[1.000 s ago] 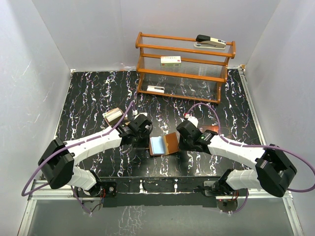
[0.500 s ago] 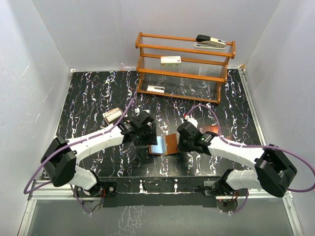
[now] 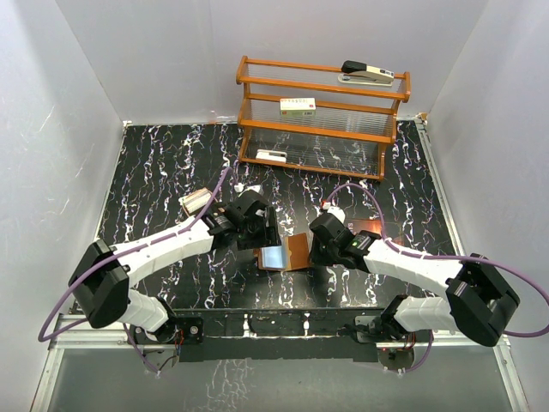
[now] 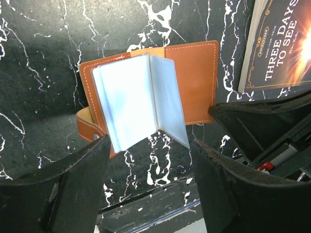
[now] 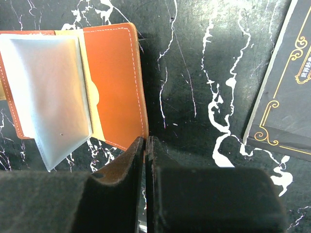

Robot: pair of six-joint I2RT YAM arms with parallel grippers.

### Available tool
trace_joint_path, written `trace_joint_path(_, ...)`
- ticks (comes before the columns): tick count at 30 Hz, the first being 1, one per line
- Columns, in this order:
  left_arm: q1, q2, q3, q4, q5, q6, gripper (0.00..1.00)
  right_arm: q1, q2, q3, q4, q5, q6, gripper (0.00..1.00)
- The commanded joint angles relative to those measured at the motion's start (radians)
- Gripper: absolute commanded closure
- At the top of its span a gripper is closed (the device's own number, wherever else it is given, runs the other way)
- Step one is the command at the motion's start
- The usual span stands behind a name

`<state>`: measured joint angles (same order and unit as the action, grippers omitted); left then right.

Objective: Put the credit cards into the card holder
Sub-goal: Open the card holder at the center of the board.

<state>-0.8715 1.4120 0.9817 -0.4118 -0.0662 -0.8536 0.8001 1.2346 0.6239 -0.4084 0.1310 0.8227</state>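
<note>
Left pincer: my fingers spread wide, gripping nothing, poised over card holder. Holder lies open on marble table, clear pockets fanned up. Right pincer: my fingers pressed together, pinching holder's 3 o'clock edge. Booklet at holder's 2 o'clock.

White walls enclose a black, white-veined table with a wooden rack behind.
</note>
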Motion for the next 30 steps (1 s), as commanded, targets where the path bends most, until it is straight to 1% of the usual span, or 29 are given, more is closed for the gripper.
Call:
trace_joint_path(1, 0.014, 0.021, -0.012, 0.054, 0.007, 0.005, 0.33, -0.002, -0.024, -0.006, 0.048, 0.001, 0.011, 0.96)
trace_joint_path(6, 0.036, 0.024, -0.052, 0.146, 0.050, 0.015, 0.30, -0.002, -0.031, -0.007, 0.049, 0.001, 0.009, 0.97)
trace_joint_path(12, 0.063, 0.047, -0.084, 0.175, 0.068, 0.014, 0.28, -0.002, -0.032, -0.009, 0.052, 0.000, 0.010, 0.97)
trace_joint_path(18, 0.074, 0.044, -0.120, 0.245, 0.118, 0.013, 0.28, -0.002, -0.025, -0.008, 0.058, -0.001, 0.009, 0.97)
trace_joint_path(24, 0.077, 0.075, -0.124, 0.264, 0.141, 0.016, 0.27, -0.002, -0.023, -0.005, 0.059, -0.002, 0.010, 0.97)
trace_joint_path(30, 0.078, 0.096, -0.130, 0.257, 0.129, 0.017, 0.27, -0.002, -0.027, -0.005, 0.056, -0.001, 0.009, 0.97)
